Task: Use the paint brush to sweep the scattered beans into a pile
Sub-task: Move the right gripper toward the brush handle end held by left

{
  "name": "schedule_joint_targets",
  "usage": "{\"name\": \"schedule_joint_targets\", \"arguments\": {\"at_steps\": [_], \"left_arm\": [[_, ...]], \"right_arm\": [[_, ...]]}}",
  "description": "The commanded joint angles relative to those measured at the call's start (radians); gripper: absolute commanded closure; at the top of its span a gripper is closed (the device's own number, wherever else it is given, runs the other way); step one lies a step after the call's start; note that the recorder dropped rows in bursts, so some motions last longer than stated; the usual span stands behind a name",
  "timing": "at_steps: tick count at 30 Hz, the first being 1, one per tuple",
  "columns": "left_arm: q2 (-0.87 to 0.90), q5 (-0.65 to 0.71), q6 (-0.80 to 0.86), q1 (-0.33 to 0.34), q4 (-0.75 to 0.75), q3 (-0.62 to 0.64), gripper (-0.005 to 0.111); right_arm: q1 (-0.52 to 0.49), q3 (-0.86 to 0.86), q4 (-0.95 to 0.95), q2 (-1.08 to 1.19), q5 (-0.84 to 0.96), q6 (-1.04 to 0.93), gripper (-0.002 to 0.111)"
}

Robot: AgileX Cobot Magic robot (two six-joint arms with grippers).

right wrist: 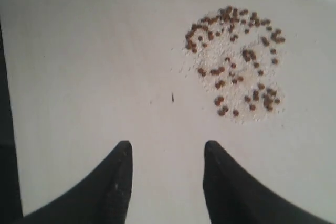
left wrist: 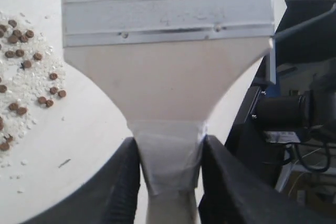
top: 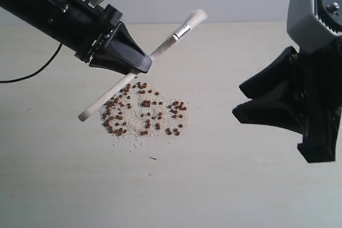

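Jaws of my left gripper (left wrist: 169, 148) clench the cream wooden, silver-ferruled paint brush (left wrist: 168, 77); right gripper (right wrist: 167, 145) gapes empty, seeing whole the reddish-brown bean pile (right wrist: 236, 66) my left view crops.

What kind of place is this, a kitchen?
Probably a robot lab or test bench, not a kitchen: a bare pale table, black robot arms ending in the left gripper and right gripper, and cables and machinery past the table's edge.

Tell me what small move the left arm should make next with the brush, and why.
Probably tip the paint brush so its bristles come down beside the beans: the left gripper grips its handle, bristles pointing away, beans loosely spread.
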Motion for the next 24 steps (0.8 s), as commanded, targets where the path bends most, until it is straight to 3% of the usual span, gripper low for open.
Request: {"name": "schedule_joint_targets", "arguments": {"at_steps": [1, 6, 9, 11, 13, 14, 17, 19, 21, 24], "left_arm": [[-0.003, 0.0, 0.118, -0.006, -0.004, 0.001, 0.107], [-0.003, 0.001, 0.063, -0.006, -0.004, 0.001, 0.107], [-0.003, 0.001, -0.015, -0.006, -0.004, 0.001, 0.107], [-0.003, 0.001, -0.052, -0.006, -0.004, 0.001, 0.107], [-0.003, 0.001, -0.049, -0.006, -0.002, 0.001, 0.107], [-0.003, 0.001, -0.036, -0.006, 0.006, 0.001, 0.107], [-0.003, 0.001, 0.007, -0.006, 0.052, 0.001, 0.107], [-0.003, 0.001, 0.03, -0.006, 0.093, 0.001, 0.107], [-0.003, 0.001, 0.058, -0.003, 0.096, 0.001, 0.107], [-0.003, 0.001, 0.058, -0.003, 0.093, -0.001, 0.107]], "right_arm": [[0.001, -0.008, 0.24, 0.028, -0.107, 0.128, 0.065], [0.001, -0.008, 0.288, 0.063, -0.086, 0.486, 0.059], [0.001, -0.008, 0.264, 0.068, -0.041, 0.55, 0.059], [0.001, -0.008, 0.264, 0.068, 0.014, 0.321, 0.06], [0.001, -0.014, 0.268, 0.068, 0.125, -0.143, 0.059], [0.001, -0.014, 0.283, 0.068, 0.135, -0.241, 0.059], [0.011, -0.014, 0.322, 0.068, 0.105, -0.393, 0.056], [0.066, -0.014, 0.282, 0.068, -0.015, -0.462, 0.054], [0.172, -0.014, 0.098, 0.068, -0.246, -0.48, 0.054], [0.282, -0.014, -0.131, 0.068, -0.376, -0.48, 0.054]]}}
